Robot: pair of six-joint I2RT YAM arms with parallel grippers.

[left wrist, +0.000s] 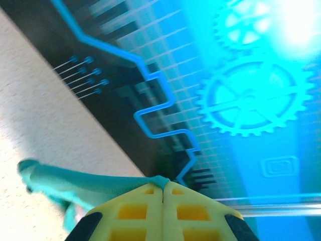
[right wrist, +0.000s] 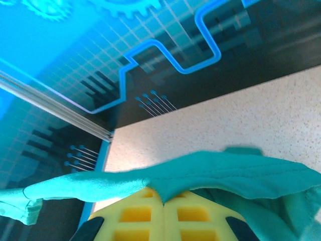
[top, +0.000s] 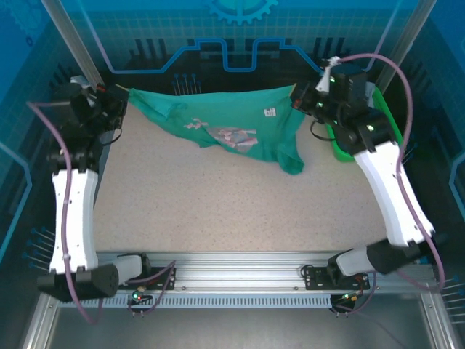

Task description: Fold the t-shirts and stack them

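Left hand and right hand, both tight on opposite ends of teal t-shirt.

Overhead and wrist views
The top camera looked down from the near edge of the table; both wrist cameras, close at its far corners, faced the backdrop, sharing the teal t-shirt.

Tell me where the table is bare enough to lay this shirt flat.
Bare: the middle and near stretch of the table, from the rail up to the teal t-shirt. Crowded: the far edge, where the left gripper and right gripper hold the shirt, and the far-right corner with the green basket.
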